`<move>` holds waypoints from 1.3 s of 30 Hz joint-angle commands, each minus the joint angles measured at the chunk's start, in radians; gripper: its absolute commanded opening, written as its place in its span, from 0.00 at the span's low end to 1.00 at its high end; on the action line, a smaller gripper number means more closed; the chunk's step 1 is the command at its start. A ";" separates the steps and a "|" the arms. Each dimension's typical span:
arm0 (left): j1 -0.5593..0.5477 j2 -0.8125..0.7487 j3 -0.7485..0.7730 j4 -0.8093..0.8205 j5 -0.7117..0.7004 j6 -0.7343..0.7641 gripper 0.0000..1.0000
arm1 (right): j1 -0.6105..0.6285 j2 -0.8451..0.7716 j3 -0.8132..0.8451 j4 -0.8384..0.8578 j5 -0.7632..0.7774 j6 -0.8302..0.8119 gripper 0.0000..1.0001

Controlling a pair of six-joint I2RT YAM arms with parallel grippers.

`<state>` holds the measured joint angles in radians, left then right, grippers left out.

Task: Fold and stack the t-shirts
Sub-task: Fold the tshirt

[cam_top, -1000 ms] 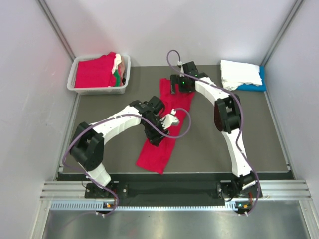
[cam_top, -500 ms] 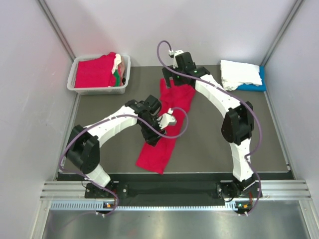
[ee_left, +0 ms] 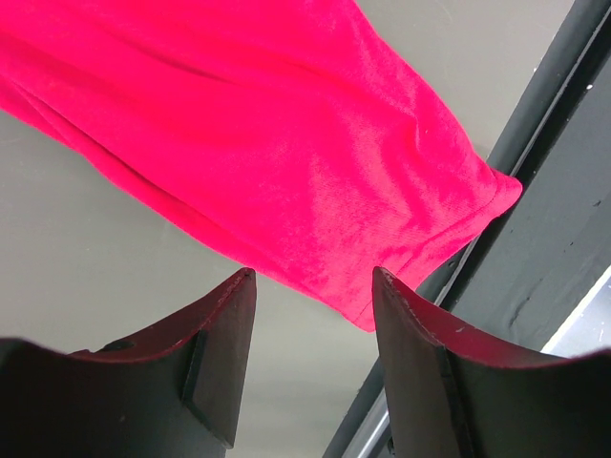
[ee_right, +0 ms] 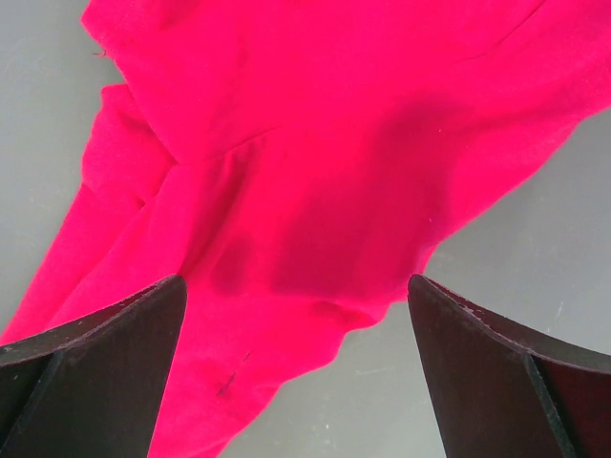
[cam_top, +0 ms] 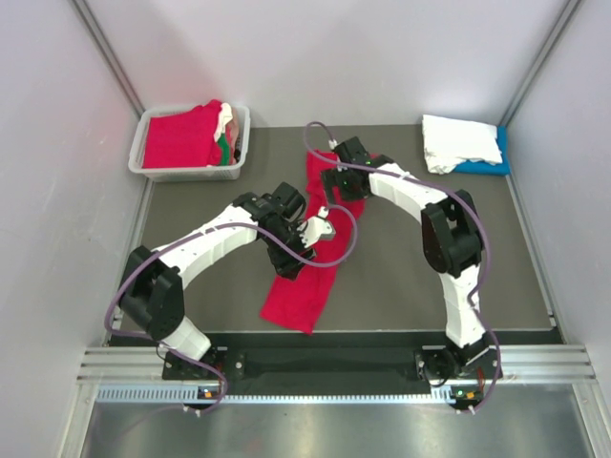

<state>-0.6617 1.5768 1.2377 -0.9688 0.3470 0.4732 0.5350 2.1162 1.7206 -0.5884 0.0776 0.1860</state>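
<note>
We see a dark grey table (cam_top: 410,277) between pale walls, with a black rail (cam_top: 334,339) along its near edge. The red t-shirt (cam_top: 301,301) lies on the middle of the table as a long, narrow strip. It runs from near the far middle down towards the rail, and in the left wrist view its hem corner reaches onto that rail.

Both arms reach in over this shirt and hide part of it from above. The left arm covers the middle of the strip and the right arm covers its far end.

At the far left stands a pale plastic tub (cam_top: 191,174) holding more red shirts (cam_top: 172,143), with a bit of white and green cloth at its right end. At the far right a folded white shirt (cam_top: 461,141) lies on a blue shirt (cam_top: 489,168), well apart from the strip.

The left gripper (cam_top: 289,269) hangs over the middle of the strip. Its fingers (ee_left: 224,334) are parted, with nothing between them and only cloth and table below. The right gripper (cam_top: 336,183) is over the far end of the shirt. Its fingers (ee_right: 115,343) are spread wide above rumpled red cloth and grasp nothing.

A purple cable (cam_top: 351,234) from the left wrist loops across the shirt's right edge.
</note>
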 commanded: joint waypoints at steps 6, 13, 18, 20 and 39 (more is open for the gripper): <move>0.004 -0.047 -0.023 0.019 -0.009 0.007 0.57 | 0.006 0.050 0.051 0.044 -0.012 0.003 1.00; 0.004 -0.038 -0.034 0.030 -0.005 0.005 0.55 | 0.006 0.048 0.097 0.035 -0.013 -0.006 1.00; 0.002 -0.043 -0.047 0.036 0.000 0.001 0.55 | -0.001 0.102 0.129 0.025 -0.028 0.003 1.00; 0.004 -0.041 -0.044 0.036 0.006 -0.002 0.53 | -0.010 0.132 0.138 0.021 -0.045 0.021 1.00; 0.001 0.031 0.097 -0.002 0.020 0.001 0.51 | -0.070 0.246 0.160 0.012 -0.065 0.063 1.00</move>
<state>-0.6621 1.5822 1.2861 -0.9646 0.3424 0.4702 0.5110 2.2715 1.8244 -0.5194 0.0048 0.2474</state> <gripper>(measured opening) 0.510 0.996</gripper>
